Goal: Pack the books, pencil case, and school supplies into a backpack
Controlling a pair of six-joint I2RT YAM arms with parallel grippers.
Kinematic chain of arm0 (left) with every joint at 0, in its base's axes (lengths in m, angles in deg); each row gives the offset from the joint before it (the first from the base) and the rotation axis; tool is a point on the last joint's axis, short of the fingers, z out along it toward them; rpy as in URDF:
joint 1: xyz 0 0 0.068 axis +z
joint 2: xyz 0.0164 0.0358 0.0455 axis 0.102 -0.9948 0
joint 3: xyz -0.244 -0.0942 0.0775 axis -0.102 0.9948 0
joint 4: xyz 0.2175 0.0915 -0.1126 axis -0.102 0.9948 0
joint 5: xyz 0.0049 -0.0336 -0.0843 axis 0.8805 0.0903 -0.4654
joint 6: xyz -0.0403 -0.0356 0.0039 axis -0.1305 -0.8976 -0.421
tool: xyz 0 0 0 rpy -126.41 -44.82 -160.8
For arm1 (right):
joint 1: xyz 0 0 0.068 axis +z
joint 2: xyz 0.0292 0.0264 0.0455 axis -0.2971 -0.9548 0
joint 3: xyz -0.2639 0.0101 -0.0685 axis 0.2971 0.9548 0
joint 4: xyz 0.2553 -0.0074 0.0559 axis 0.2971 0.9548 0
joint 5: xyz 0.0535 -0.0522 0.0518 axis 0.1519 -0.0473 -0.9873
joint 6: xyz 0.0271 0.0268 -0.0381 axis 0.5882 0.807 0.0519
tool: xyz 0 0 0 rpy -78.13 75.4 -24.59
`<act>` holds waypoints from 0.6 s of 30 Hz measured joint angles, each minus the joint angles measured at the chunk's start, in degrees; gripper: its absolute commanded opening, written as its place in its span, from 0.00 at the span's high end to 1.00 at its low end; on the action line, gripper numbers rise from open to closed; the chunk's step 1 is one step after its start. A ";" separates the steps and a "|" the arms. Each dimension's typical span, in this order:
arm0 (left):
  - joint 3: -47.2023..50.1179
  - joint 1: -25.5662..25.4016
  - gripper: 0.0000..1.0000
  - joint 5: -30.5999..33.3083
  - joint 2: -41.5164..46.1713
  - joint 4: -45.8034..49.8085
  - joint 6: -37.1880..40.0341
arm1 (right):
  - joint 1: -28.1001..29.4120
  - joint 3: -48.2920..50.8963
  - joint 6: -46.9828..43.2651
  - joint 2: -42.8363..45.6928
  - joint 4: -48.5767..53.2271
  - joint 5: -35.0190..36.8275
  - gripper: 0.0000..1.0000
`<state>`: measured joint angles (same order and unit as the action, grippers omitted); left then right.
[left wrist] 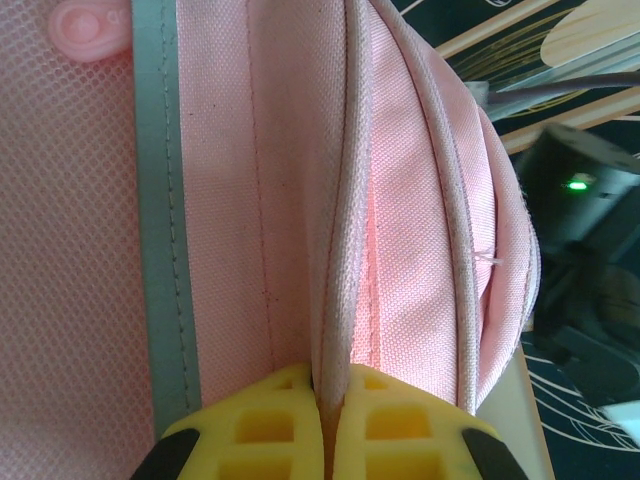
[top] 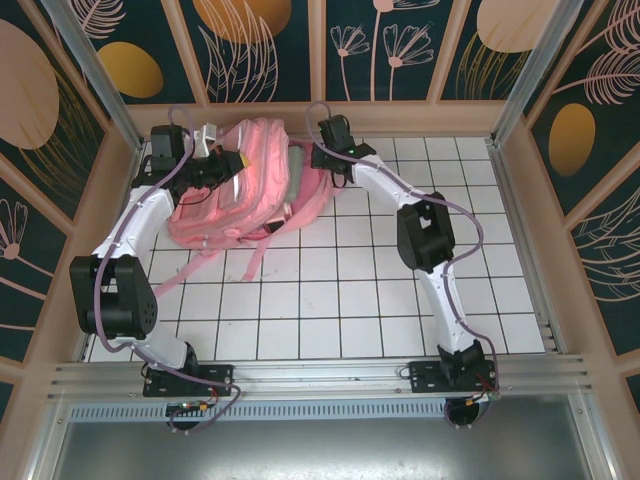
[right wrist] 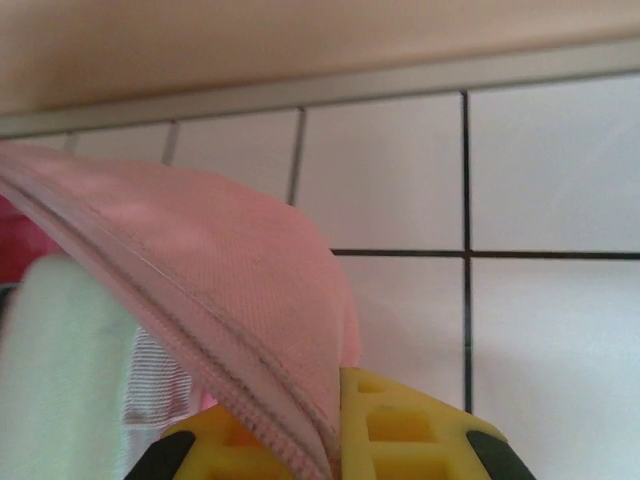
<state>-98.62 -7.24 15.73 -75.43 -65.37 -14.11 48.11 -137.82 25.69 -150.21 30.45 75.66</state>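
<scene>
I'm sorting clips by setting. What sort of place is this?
Probably a purpose-built robot test cell, not a classroom: a white tiled table boxed in by leaf-patterned panels, with an aluminium mounting rail along the near edge.

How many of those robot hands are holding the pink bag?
2. The left hand pinches a corded seam on the left side of the backpack; the right hand clamps a zippered edge on its right side.

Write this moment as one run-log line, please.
left gripper: shut on backpack seam | right gripper: shut on backpack edge | backpack: on table, far left
</scene>
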 measured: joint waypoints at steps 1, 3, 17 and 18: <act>0.00 0.00 1.00 0.00 0.00 -0.09 -0.07 | 0.28 0.00 0.04 0.96 0.02 -0.44 1.00; 0.00 0.00 1.00 -0.02 0.00 -0.11 -0.15 | 0.81 0.02 0.28 2.32 0.11 -0.85 1.00; -1.14 -6.54 1.00 -0.83 -3.96 -2.10 -3.37 | -1.53 27.69 6.14 16.28 -4.33 1.46 1.00; -1.25 -7.89 1.00 -0.83 -4.68 -2.84 -3.82 | -2.32 30.12 6.51 17.81 -4.85 1.44 1.00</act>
<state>-99.87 -15.13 14.90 -80.11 -68.21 -17.93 45.80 -107.70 32.21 -132.40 25.60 77.10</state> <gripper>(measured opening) 0.071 0.084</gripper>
